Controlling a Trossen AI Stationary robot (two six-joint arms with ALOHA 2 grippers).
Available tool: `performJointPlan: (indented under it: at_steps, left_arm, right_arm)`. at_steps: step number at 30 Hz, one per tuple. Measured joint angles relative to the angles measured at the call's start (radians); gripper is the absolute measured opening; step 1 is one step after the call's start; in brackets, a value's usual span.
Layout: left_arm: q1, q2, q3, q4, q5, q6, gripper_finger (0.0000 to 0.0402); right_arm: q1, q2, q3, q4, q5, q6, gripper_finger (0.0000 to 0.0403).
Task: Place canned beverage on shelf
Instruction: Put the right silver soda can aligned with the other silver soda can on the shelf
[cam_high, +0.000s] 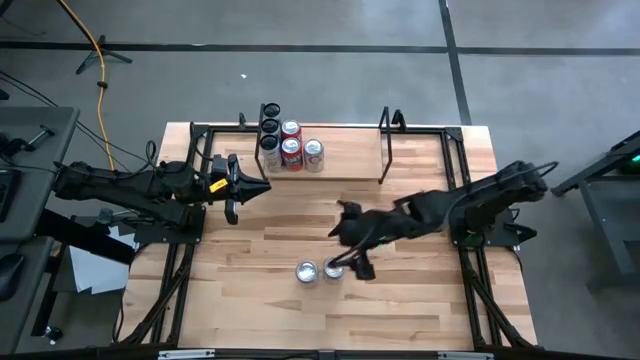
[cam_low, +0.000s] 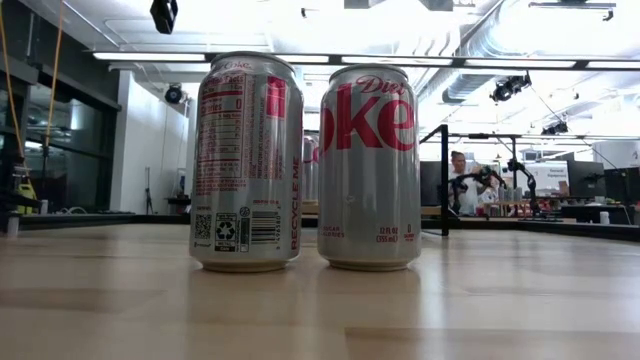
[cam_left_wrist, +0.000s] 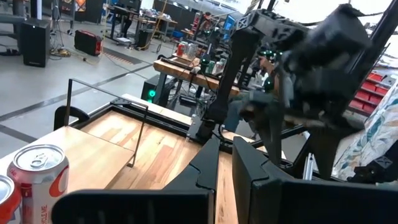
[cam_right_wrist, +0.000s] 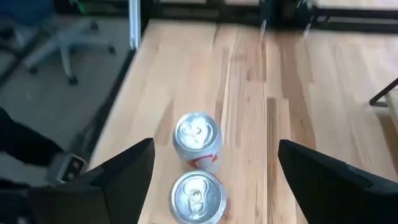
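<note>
Two silver cans (cam_low: 308, 165) on table; right pincer (cam_high: 345, 264) spread above one; six cans on shelf (cam_high: 345, 165); left pincer (cam_high: 262, 187) closed.

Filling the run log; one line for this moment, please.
right gripper: open, above nearer silver can | left gripper: shut, waiting by shelf
</note>
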Motion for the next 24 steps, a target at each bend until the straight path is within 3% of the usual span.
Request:
performJointPlan:
  at_steps: [6, 11, 19, 24]
  left_arm:
    - [0.000, 0.000, 0.000, 0.001, 0.002, -0.001, 0.0003]
    - [0.000, 0.000, 0.000, 0.000, 0.002, 0.000, 0.0003]
    - [0.000, 0.000, 0.000, 0.000, 0.002, 0.000, 0.0003]
    - [0.000, 0.000, 0.000, -0.001, 0.002, 0.000, 0.0003]
  right_arm:
    - [-0.001, 0.183, 0.148, -0.159, -0.014, -0.031, 0.0326]
    - [-0.002, 0.283, 0.185, -0.218, -0.076, -0.035, 0.0326]
    - [0.007, 0.339, 0.186, -0.363, -0.078, 0.031, 0.0326]
    - [0.007, 0.340, 0.187, -0.357, -0.079, 0.046, 0.0326]
